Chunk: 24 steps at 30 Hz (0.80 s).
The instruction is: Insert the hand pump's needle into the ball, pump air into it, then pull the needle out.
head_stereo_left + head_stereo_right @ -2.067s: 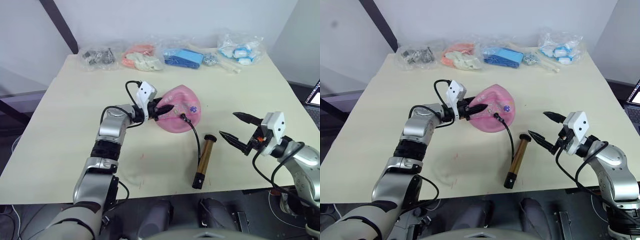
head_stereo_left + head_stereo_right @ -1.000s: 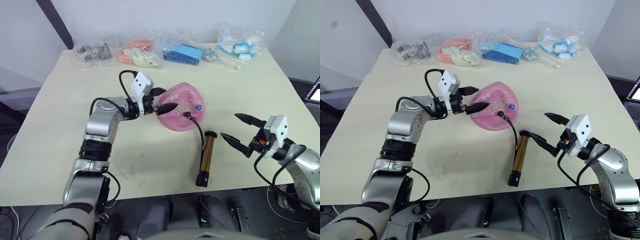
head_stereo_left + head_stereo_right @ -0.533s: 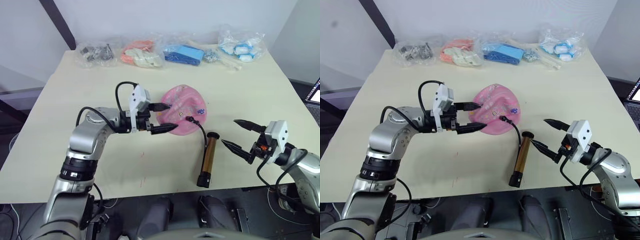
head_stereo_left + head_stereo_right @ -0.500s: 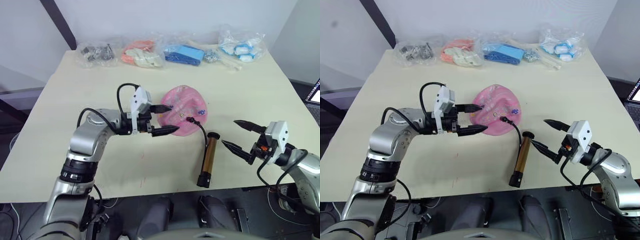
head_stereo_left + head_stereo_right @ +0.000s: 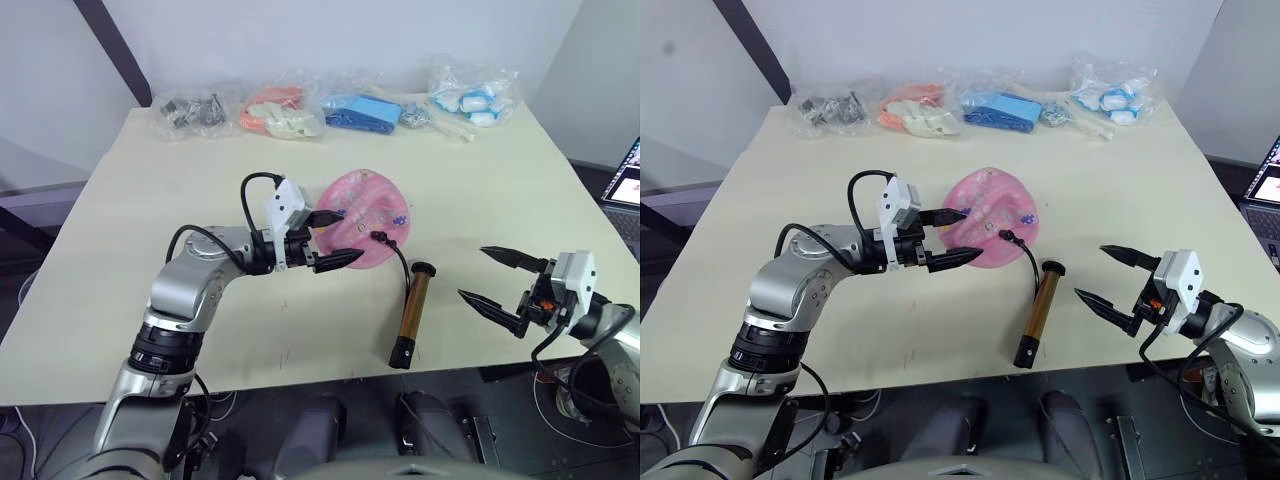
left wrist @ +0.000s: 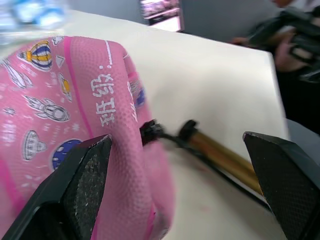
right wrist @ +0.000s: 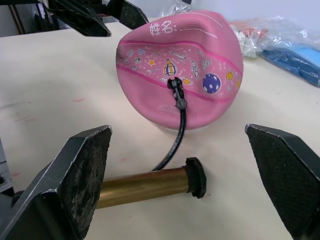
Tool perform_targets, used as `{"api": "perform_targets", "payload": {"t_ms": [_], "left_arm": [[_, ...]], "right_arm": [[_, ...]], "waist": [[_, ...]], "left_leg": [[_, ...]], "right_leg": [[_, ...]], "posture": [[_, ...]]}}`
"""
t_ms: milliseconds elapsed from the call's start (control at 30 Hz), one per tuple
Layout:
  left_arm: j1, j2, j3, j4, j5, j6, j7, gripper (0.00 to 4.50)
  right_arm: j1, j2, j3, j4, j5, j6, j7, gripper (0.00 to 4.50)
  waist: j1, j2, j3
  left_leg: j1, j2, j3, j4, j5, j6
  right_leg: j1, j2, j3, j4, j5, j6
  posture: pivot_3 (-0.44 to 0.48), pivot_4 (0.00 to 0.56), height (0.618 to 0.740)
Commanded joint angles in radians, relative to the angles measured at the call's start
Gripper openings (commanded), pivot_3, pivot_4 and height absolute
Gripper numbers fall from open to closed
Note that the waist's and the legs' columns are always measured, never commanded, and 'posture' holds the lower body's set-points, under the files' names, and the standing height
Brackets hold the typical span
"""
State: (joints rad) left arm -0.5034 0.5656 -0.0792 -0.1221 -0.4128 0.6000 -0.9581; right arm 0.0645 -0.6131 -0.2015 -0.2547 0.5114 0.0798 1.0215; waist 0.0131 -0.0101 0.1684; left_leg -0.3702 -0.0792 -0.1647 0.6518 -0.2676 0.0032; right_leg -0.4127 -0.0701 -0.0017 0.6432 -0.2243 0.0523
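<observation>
left gripper (image 5: 328,239) open at ball (image 5: 363,215)

"姓名:" and "班级:" on ball (image 7: 190,75)

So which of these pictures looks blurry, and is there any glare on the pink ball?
Left wrist view: the hand pump and table edge behind are soft and smeared, while the ball's print nearby is readable. Right wrist view: ball and pump sharp, the bags behind hazy. Head views: even light, soft shadows, no strong glare on the ball.
</observation>
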Motion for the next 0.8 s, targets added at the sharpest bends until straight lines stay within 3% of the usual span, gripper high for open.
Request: {"api": "perform_targets", "payload": {"t_ms": [33, 333, 800], "left_arm": [[-0.018, 0.012, 0.006, 0.053, 0.023, -0.044, -0.007, 4.46], [-0.05, -0.003, 0.001, 0.148, 0.048, -0.128, -0.032, 4.46], [-0.09, 0.006, 0.088, 0.165, 0.001, -0.176, -0.065, 4.46]], "right_arm": [[-0.02, 0.001, -0.001, -0.01, 0.008, -0.027, 0.009, 4.5], [-0.002, 0.007, -0.03, -0.003, 0.025, -0.065, 0.017, 4.5], [-0.001, 0.026, -0.034, -0.001, 0.053, -0.113, 0.029, 4.5]], "waist": [[0.001, 0.0, 0.0], [0.001, 0.0, 0.0], [-0.002, 0.0, 0.0]], "left_leg": [[0.0, 0.0, 0.001, 0.0, 0.001, -0.001], [0.0, -0.001, 0.005, 0.0, 0.001, -0.002], [0.002, -0.001, 0.009, 0.0, 0.001, -0.001]], "right_leg": [[0.0, 0.0, 0.0, 0.0, 0.002, -0.003], [-0.001, -0.001, 0.005, -0.001, 0.002, -0.003], [-0.001, 0.0, 0.009, 0.0, 0.002, -0.002]], "posture": [[0.0, 0.15, 0.74], [0.0, 0.15, 0.74], [0.0, 0.15, 0.74]]}}
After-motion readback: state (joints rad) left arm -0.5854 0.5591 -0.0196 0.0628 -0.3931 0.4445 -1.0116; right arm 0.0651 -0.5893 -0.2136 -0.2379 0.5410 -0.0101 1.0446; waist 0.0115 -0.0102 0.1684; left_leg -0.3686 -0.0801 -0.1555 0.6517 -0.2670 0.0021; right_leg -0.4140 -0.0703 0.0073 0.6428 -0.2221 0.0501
